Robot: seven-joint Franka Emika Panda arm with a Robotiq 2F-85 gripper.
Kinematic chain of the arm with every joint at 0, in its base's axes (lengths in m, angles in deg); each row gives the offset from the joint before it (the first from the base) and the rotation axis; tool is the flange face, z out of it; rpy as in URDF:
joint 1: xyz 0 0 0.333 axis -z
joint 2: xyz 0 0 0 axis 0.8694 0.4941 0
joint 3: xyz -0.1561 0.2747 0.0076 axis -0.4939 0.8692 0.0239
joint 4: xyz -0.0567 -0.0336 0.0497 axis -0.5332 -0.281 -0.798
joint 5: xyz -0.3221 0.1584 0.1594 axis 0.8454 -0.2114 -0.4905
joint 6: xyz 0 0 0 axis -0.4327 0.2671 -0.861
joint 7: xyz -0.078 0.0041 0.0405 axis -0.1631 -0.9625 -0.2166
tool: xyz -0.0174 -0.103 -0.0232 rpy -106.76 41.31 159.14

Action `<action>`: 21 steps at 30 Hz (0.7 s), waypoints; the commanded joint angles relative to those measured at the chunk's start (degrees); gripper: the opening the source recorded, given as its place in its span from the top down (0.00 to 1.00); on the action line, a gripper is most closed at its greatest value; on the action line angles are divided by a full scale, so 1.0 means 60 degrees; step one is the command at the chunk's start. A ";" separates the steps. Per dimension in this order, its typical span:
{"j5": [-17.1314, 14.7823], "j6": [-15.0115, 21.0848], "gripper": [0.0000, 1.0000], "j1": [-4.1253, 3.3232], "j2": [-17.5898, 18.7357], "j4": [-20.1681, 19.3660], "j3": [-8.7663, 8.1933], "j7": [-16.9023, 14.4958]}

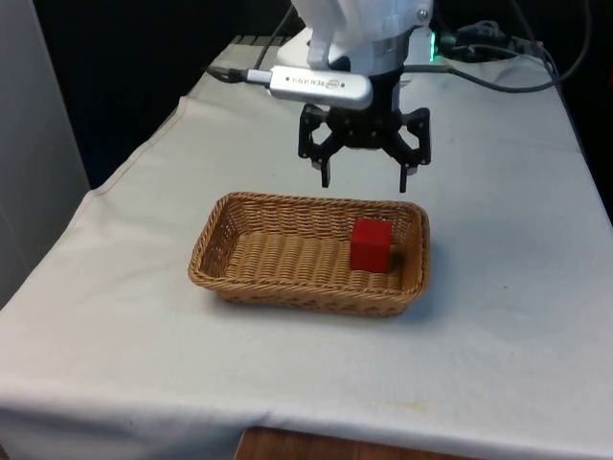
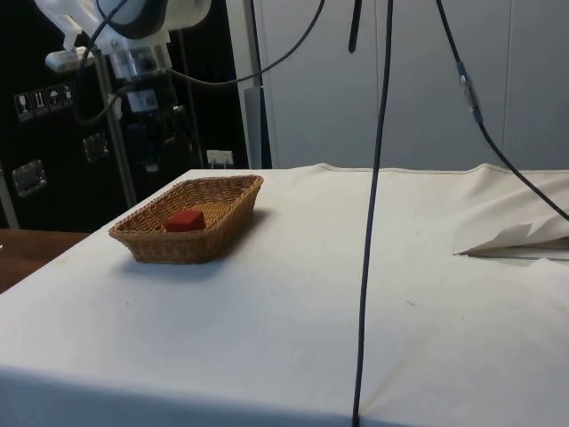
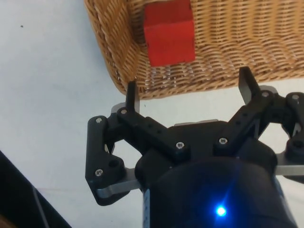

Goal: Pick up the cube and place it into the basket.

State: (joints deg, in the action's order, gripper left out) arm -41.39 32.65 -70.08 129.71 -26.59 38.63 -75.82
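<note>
Red cube (image 1: 371, 244) sits inside basket (image 1: 230, 216), near its right end in front view. Gripper (image 1: 365, 179) above basket, fingers apart, empty. Cube looks rigid, light; flat opposite faces would suit pinch.

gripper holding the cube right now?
No. The red cube sits on the floor of the wicker basket, while the gripper hangs open and empty above the basket.
</note>
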 commanded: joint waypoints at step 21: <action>0.0115 -0.0793 0.00 -0.0019 -0.0621 0.0210 -0.0162 0.0010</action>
State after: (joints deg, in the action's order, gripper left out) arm -41.05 28.82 -70.13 126.33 -25.56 37.89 -75.82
